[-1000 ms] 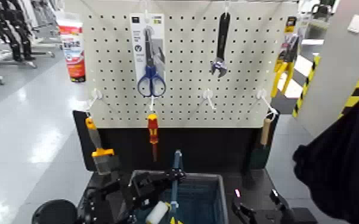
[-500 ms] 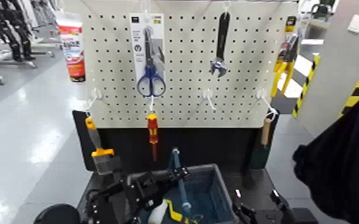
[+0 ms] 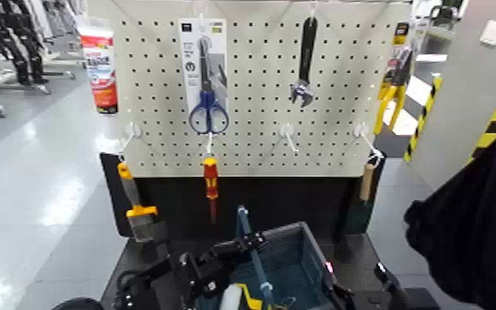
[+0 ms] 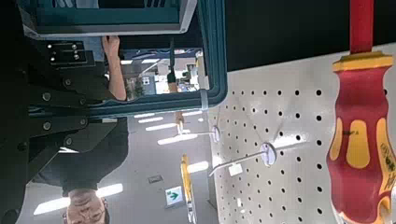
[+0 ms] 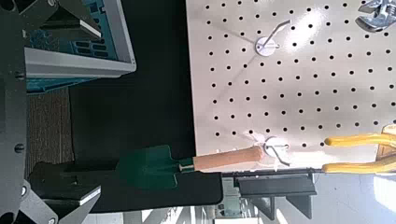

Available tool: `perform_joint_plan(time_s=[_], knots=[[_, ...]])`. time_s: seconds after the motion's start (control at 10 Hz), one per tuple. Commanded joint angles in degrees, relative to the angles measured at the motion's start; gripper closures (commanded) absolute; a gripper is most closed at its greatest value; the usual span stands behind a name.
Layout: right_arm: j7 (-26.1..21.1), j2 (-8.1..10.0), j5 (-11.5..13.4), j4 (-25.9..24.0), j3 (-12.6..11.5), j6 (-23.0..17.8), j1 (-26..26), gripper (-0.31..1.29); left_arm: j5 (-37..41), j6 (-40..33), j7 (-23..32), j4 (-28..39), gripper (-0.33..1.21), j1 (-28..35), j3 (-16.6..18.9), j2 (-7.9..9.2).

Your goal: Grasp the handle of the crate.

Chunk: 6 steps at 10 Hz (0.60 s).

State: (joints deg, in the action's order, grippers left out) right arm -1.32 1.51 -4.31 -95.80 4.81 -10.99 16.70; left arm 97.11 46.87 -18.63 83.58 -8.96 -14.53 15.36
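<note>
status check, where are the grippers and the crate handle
Left gripper shut on handle, crate tilted. Right gripper parked low beside crate. Nothing in the way.

No lettering is legible; print on the scissors pack is unreadable.

A thin blue-teal plastic handle runs beside the left gripper's dark metal frame; a red-and-yellow screwdriver hangs against the white pegboard nearby.
</note>
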Motion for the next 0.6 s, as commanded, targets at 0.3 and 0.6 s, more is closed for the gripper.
perform_joint_plan(time_s=[0.3,0.6], knots=[[0.0,-0.02,0.2,0.0,-0.2,-0.3,0.1,0.15,6.1,1.3,10.4,9.7,1.19,6.4,3.6,2.22],[-0.2,-0.10,0.4,0.0,-0.1,-0.3,0.1,0.15,10.9,2.4,13.6,13.0,1.19,9.0,3.5,4.07]])
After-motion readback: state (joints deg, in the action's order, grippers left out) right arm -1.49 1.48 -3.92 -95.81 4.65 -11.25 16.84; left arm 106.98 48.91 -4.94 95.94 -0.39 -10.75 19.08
